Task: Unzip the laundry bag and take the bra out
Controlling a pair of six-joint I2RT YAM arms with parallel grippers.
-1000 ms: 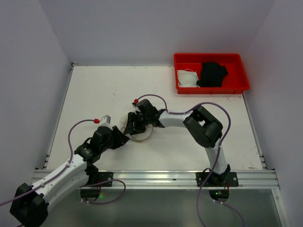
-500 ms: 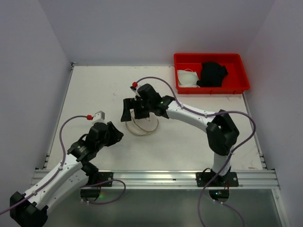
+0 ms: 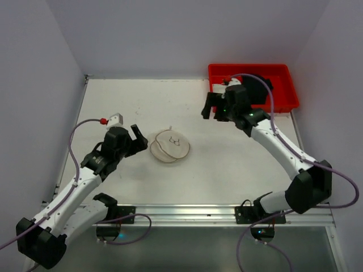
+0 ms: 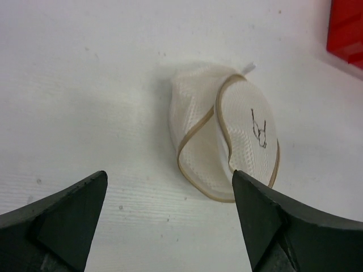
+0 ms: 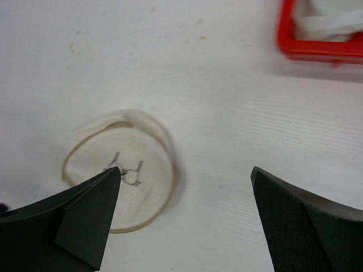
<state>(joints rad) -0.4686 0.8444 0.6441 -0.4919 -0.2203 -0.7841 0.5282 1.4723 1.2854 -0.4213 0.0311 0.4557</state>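
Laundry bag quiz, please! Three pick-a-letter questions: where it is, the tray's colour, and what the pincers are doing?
1. The laundry bag lies: A on a shelf; B on the table; C on a chair.
2. The tray is: A blue; B green; C red.
3. The left pincer and right pincer are: A both open; B both shut; C both gripping the bag.
Answers: B, it rests on the white table; C, its rim is bright red; A, both wrist views show them spread wide, empty.
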